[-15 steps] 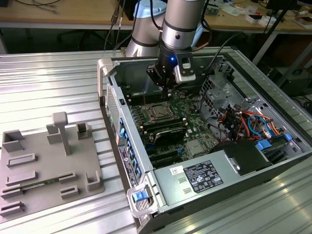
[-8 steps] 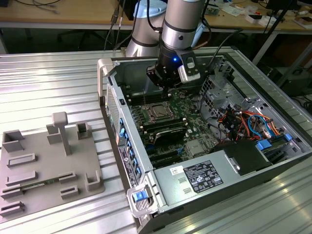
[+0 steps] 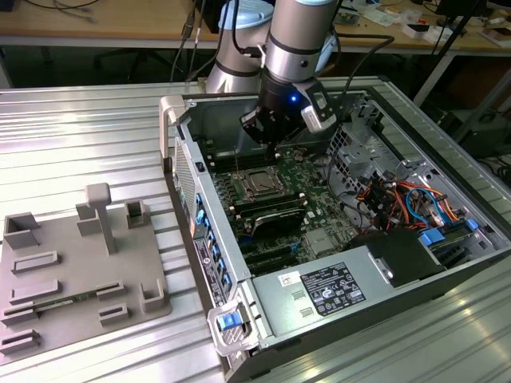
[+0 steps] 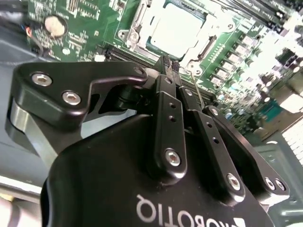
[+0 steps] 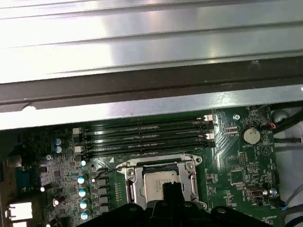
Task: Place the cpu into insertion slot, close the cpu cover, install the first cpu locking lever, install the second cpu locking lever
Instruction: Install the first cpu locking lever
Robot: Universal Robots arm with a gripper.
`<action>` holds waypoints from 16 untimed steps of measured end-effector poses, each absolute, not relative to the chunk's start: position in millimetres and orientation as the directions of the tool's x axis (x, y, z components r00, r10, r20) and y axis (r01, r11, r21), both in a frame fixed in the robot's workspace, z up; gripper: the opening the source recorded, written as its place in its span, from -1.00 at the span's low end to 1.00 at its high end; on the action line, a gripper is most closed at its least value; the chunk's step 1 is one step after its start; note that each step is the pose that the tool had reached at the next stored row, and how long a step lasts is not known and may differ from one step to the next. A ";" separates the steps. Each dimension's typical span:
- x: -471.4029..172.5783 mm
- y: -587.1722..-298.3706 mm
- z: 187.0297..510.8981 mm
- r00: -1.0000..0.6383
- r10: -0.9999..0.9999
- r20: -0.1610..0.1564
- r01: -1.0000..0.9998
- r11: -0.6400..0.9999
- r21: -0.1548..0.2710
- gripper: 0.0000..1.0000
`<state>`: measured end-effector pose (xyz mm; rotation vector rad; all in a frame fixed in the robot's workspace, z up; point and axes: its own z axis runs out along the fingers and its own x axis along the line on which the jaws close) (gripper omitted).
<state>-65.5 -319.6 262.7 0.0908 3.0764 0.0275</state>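
Fingers [image 4: 166, 105] sit narrow, tips all but meeting at the nose of my gripper [image 4: 169, 66], and I can make out nothing pinched between them. Big picture first: I'm hanging inside the open grey metal computer case [image 3: 172, 120], low over the green motherboard [image 3: 319, 171]. Straight ahead of my tips, just beyond them, lies the square black insertion slot with its silver surround [image 5: 127, 172]. The thin silver cpu cover frame [image 4: 140, 21] looks folded down flat over it. Through its window shows the flat square cpu with the dull silver top [image 4: 177, 28], seated in place. Now the small one that matters: a thin silver wire locking lever [image 4: 196, 92] stands up just beside one finger, on the side of the slot nearest me. Its length runs almost parallel to my fingers. Touching it or not? I can't tell.
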 end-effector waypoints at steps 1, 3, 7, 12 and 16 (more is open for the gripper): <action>-65.5 -319.6 262.5 -0.998 0.028 -0.063 0.027 0.999 0.020 -0.78; -65.5 -319.6 262.4 -0.998 -0.009 -0.063 -0.010 1.000 0.020 -0.78; -65.5 -319.6 262.3 -0.995 -0.075 -0.063 -0.076 0.997 0.020 -0.78; -66.0 -319.6 262.3 -0.995 -0.080 -0.063 -0.081 0.996 0.020 -0.78; -74.4 -319.6 262.3 -0.995 -0.080 -0.063 -0.081 0.996 0.020 -0.78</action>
